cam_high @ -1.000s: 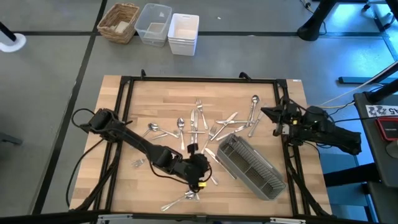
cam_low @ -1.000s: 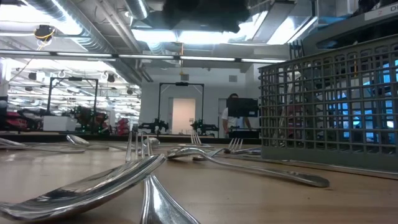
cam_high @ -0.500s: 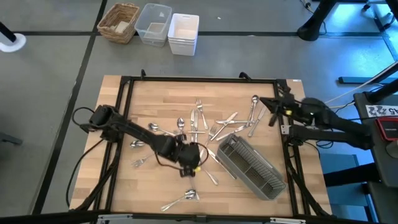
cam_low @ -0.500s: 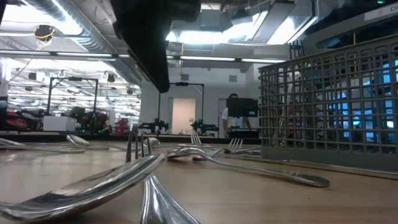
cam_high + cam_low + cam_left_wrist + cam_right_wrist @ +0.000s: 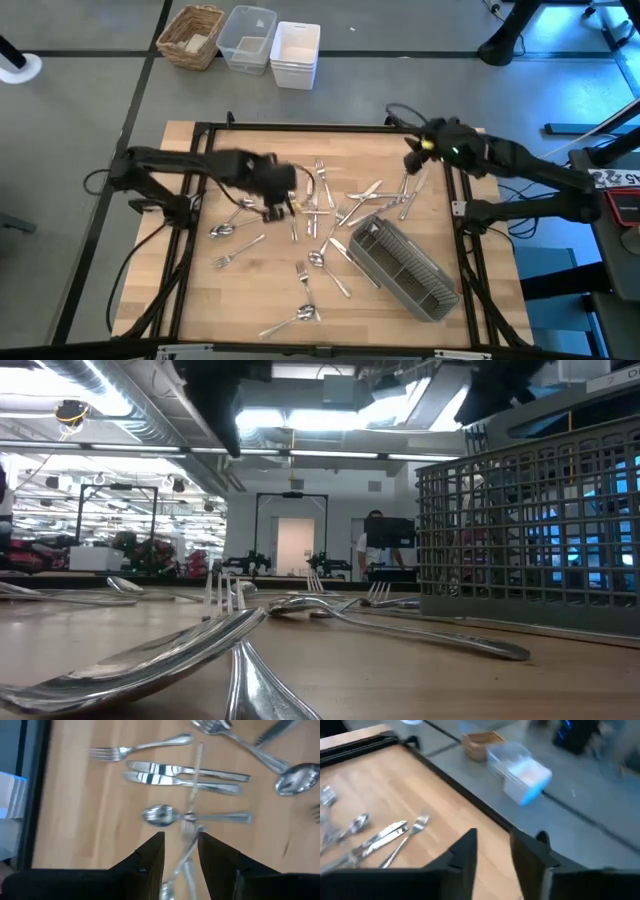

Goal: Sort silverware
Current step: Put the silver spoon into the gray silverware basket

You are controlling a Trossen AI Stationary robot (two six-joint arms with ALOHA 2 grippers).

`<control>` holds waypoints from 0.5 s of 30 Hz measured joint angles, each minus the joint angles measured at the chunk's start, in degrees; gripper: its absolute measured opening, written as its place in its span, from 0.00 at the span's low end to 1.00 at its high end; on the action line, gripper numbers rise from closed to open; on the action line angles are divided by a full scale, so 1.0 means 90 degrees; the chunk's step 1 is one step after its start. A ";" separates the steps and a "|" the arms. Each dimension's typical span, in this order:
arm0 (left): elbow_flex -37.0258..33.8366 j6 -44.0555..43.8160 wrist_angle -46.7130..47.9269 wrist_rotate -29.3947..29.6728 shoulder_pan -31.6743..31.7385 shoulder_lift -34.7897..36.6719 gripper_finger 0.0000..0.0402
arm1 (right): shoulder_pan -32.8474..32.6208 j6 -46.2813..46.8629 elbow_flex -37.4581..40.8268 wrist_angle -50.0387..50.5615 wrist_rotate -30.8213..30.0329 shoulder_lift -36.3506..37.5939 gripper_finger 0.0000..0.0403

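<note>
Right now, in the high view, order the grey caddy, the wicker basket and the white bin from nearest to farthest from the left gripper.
From the left gripper, over the scattered silverware:
1. Grey caddy, on the table toward the right arm's side.
2. White bin, on the floor beyond the table's far edge.
3. Wicker basket, also on the floor, farthest along that row.

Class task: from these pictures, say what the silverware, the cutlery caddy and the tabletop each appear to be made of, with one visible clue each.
Silverware: polished metal, probably steel; mirror-like reflections.
Cutlery caddy: grey open grid, likely plastic or coated wire; matte, no glint.
Tabletop: light wood, butcher-block style; visible planks and grain.
</note>
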State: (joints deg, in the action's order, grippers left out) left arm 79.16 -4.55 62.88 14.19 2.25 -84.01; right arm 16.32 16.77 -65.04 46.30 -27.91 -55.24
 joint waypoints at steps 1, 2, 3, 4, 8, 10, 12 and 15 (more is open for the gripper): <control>-0.0091 0.0119 -0.0050 -0.0190 0.0243 0.0218 0.28 | 0.0185 0.0389 -0.0296 0.0388 0.0146 -0.0233 0.36; -0.0188 0.0248 -0.0130 -0.0454 0.0505 0.0448 0.28 | 0.0395 0.0797 -0.0613 0.0771 0.0336 -0.0470 0.38; -0.0286 0.0318 -0.0196 -0.0730 0.0764 0.0651 0.28 | 0.0639 0.1211 -0.0933 0.1145 0.0569 -0.0691 0.39; -0.0391 0.0338 -0.0321 -0.0974 0.1034 0.0872 0.28 | 0.0882 0.1554 -0.1229 0.1558 0.0858 -0.0882 0.40; -0.0758 -0.0168 -0.0996 -0.1560 0.1876 0.1543 0.28 | 0.1865 0.2318 -0.2075 0.2796 0.1824 -0.1625 0.40; -0.0879 -0.0589 -0.1185 -0.1613 0.2162 0.1772 0.28 | 0.2188 0.2562 -0.2234 0.3050 0.2192 -0.1898 0.40; -0.0943 -0.0952 -0.1270 -0.1629 0.2336 0.1915 0.28 | 0.2447 0.2639 -0.2253 0.3056 0.2546 -0.2095 0.40; -0.1014 -0.1037 -0.1308 -0.1624 0.2517 0.1995 0.28 | 0.2680 0.2633 -0.2254 0.3181 0.2883 -0.2450 0.40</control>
State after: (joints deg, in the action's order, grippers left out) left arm 70.04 -13.88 51.11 -0.43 24.90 -66.05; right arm 40.44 40.47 -85.32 74.92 -1.96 -77.29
